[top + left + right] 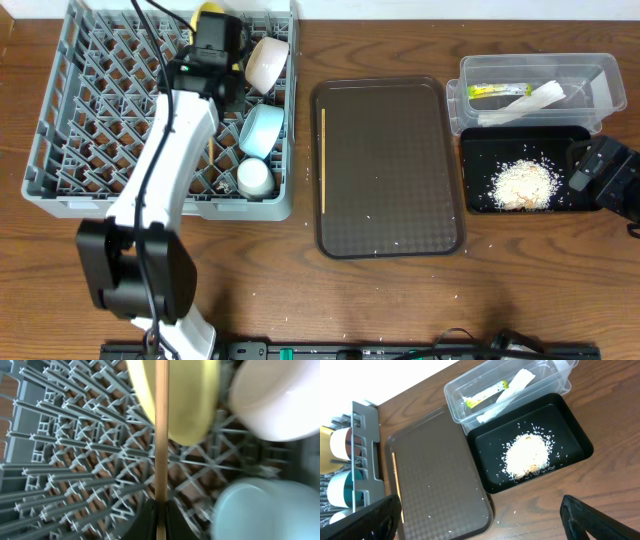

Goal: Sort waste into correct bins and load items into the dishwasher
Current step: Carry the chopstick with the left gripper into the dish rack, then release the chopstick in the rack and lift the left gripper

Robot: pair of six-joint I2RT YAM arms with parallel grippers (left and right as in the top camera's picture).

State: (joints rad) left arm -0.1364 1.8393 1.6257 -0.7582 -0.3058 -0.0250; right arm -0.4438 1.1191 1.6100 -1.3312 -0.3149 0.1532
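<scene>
Wooden bench [400,310] is carrying the lot, and I am working at its left end, over the grey dish rack [90,120]. My left gripper [161,510] is pinching one chopstick [161,435] near its end, the jaws nearly together on the thin wood. What matters now is that stick's long axis: it is running straight out from my gripper, crossing in front of the yellow plate [190,405] standing in the rack. The white bowl [275,400] is sitting off to one side of it, and the light blue bowl [265,510] is nearer the gripper on that same side.

Judging from this, I am needing to bring the stick down among the pegs beside the plate, not onto it. Whether the tip is touching anything I cannot tell.

The other chopstick [323,160] is lying on the brown tray [390,170], along the tray's edge nearest the rack, its length parallel to the rack's side — closer to my left arm than to my right. My right gripper [585,168] is hanging wide and empty by the black tray [480,150], at the far end of the bench.
</scene>
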